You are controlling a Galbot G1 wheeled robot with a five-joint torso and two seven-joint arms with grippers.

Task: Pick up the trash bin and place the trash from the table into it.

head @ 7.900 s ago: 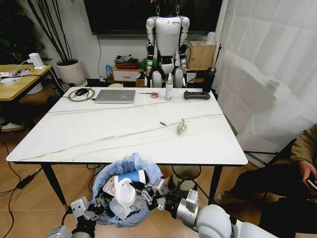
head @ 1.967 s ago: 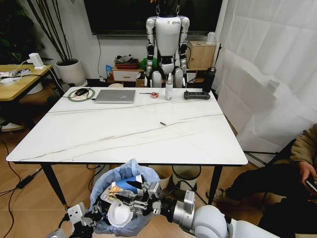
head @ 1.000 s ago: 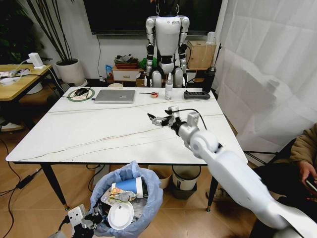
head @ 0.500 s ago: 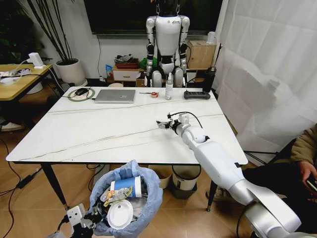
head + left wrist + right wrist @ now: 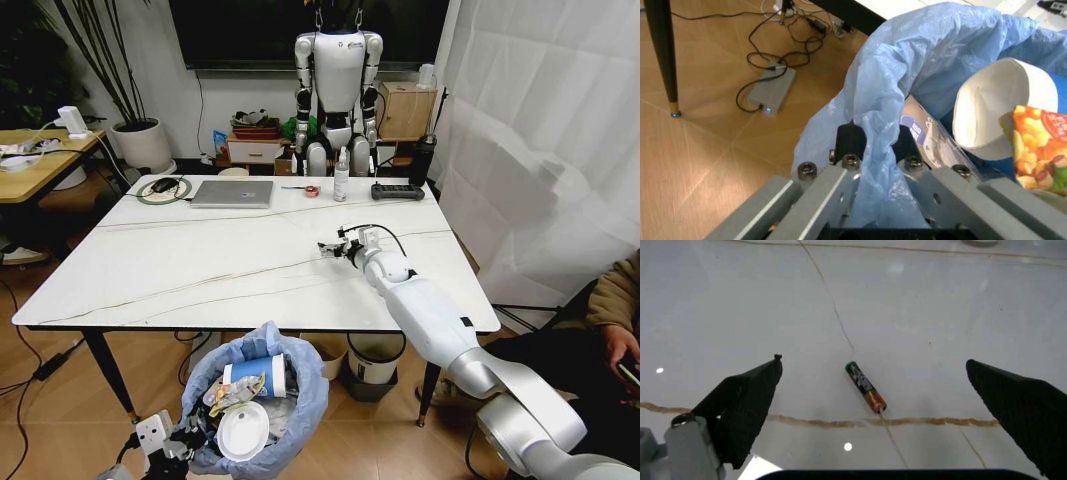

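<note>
The trash bin (image 5: 262, 408), lined with a puffy light-blue bag (image 5: 920, 75), hangs below the table's front edge. My left gripper (image 5: 163, 447) (image 5: 875, 145) is shut on its bag rim. Inside lie a blue-and-white cup (image 5: 258, 374), a white cup (image 5: 1003, 112) and an orange wrapper (image 5: 1040, 145). My right gripper (image 5: 332, 249) (image 5: 873, 361) is open just above the white marble table (image 5: 200, 262). A small battery (image 5: 865, 387), a piece of trash, lies on the table between its spread fingers (image 5: 747, 400).
At the table's far edge stand a silver laptop (image 5: 232, 193), a mouse on a pad (image 5: 164, 186), a tape roll (image 5: 312, 191), a spray bottle (image 5: 341, 177) and a black remote (image 5: 398, 191). A cream bin (image 5: 375, 355) sits under the table. A seated person (image 5: 600, 340) is at the right.
My right arm left the bin and reached out over the table. It has settled open over the battery. The wrapper that lay on the table is in the bin.
</note>
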